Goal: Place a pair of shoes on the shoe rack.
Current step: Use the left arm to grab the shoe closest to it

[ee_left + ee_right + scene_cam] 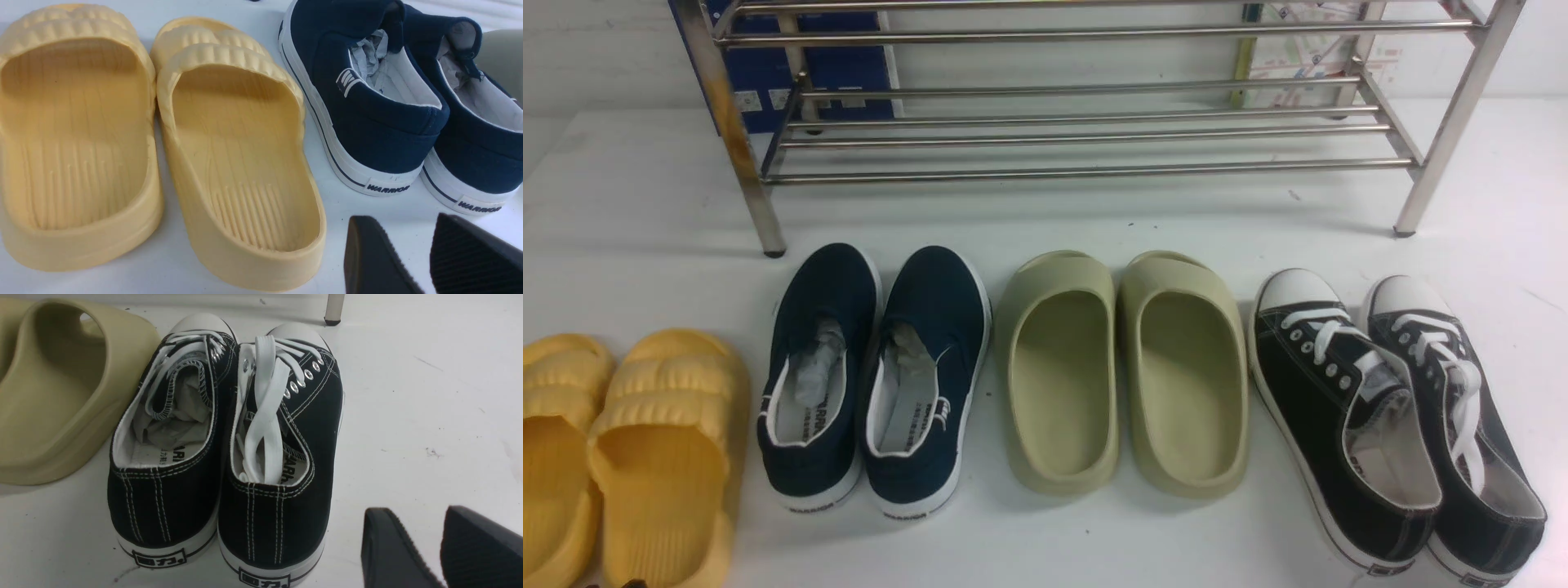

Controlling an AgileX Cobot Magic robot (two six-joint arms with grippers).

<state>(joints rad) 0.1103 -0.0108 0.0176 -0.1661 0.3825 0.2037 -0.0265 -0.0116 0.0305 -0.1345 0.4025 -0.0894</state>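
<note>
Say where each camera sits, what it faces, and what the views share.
Front view: between the arms, facing forward at the rack and four pairs of footwear; no pincer recognizable.
Left wrist view: on the left arm, facing yellow slippers and navy shoes; pincer open.
Right wrist view: on the right arm, facing black sneakers; pincer open.
Both wrist views share olive footwear.

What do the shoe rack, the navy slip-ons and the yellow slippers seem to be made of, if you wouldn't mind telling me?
Shoe rack: probably polished metal, its tubes giving bright reflections.
Navy slip-ons: matte fabric, likely canvas, with visible seams; soles look like smooth white rubber.
Yellow slippers: matte moulded foam or soft plastic, judging by seamless ridged straps.
</note>
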